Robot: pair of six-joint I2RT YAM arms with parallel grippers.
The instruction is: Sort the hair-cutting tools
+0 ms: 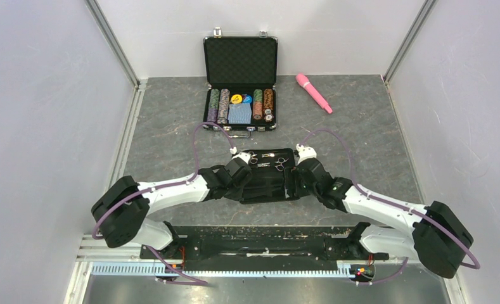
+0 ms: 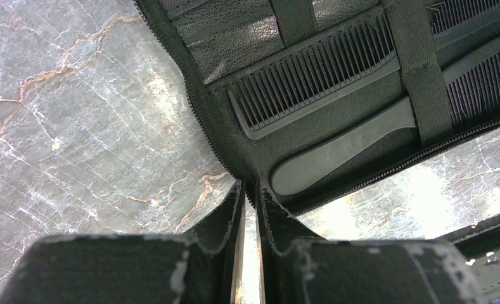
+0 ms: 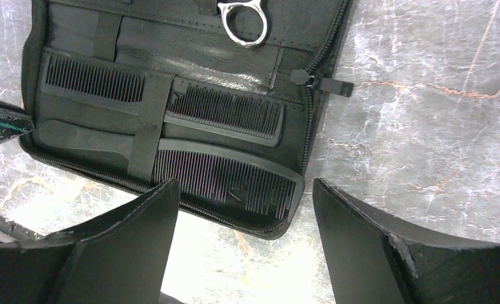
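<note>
My left end effector (image 2: 250,206) is pinched almost closed on the zip edge of the black pouch (image 2: 231,136) and pins it open. My right end effector (image 3: 244,190) gapes wide and empty above the pouch's near corner. The handled comb (image 3: 228,177) lies between its fingers, strapped in. The second comb (image 3: 225,113) lies just beyond it, towards 12 o'clock, under the same elastic strap (image 3: 147,120).

I judge the step in hand to be taking out the handled comb. My right fingers should close across its spine, clear of the strap, and slide it out lengthwise. A straight lift would drag the pouch.

The scissors (image 3: 244,24) sit in their loops at 12 o'clock. Farther out on the desk (image 1: 374,139), a poker-chip case (image 1: 239,82) stands open at 12 o'clock of the pouch. A pink wand (image 1: 314,92) lies at 1 o'clock.
</note>
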